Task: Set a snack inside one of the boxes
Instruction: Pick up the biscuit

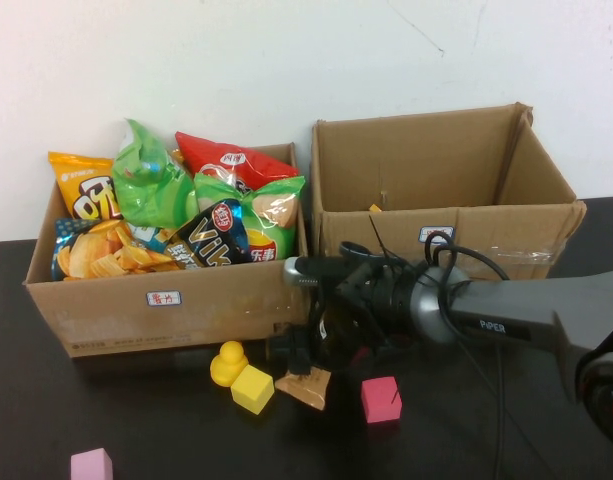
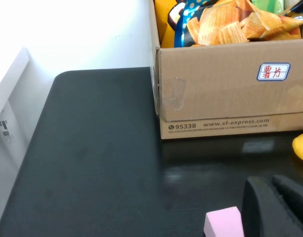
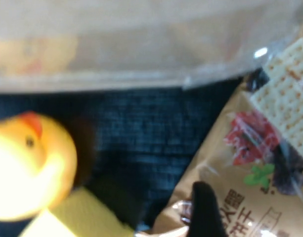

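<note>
A brown snack packet (image 1: 306, 388) with red fruit and crackers printed on it lies on the black table in front of the boxes. It fills one side of the right wrist view (image 3: 250, 163). My right gripper (image 1: 304, 360) reaches in from the right and is closing on the packet's edge; one black finger (image 3: 206, 210) lies across it. The left box (image 1: 106, 315) is full of crisp bags (image 1: 221, 205). The right box (image 1: 486, 235) is open and nearly empty. My left gripper (image 2: 271, 181) is shut and empty, well above the table next to a pink block (image 2: 223, 223).
A yellow rubber duck (image 1: 228, 362) and a yellow block (image 1: 252, 389) sit just left of the packet, and both show in the right wrist view (image 3: 30, 168). A magenta cube (image 1: 380, 399) is to its right. The pink block (image 1: 91, 465) lies at the front left.
</note>
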Action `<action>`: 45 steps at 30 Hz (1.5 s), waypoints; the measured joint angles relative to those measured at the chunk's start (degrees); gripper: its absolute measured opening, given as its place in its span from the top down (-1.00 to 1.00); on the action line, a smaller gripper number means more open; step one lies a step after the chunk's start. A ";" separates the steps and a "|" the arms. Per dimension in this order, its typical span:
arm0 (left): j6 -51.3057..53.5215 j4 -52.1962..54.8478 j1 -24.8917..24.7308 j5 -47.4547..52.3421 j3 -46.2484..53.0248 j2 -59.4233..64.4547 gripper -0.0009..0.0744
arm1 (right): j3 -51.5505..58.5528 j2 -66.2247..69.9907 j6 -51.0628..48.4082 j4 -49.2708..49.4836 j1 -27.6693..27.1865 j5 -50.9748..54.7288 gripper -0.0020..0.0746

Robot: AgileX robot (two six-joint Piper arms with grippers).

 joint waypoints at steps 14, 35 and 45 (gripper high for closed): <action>0.27 0.00 0.00 0.00 0.00 0.00 0.98 | 1.32 -16.00 -16.72 -5.24 5.78 16.70 0.91; 0.49 0.00 0.00 0.00 0.00 0.00 0.98 | 5.28 -24.79 -28.84 -0.95 6.65 24.68 -0.16; 0.49 0.00 0.00 0.00 0.00 0.00 0.98 | 5.40 -10.59 -32.64 4.39 7.09 20.61 -0.51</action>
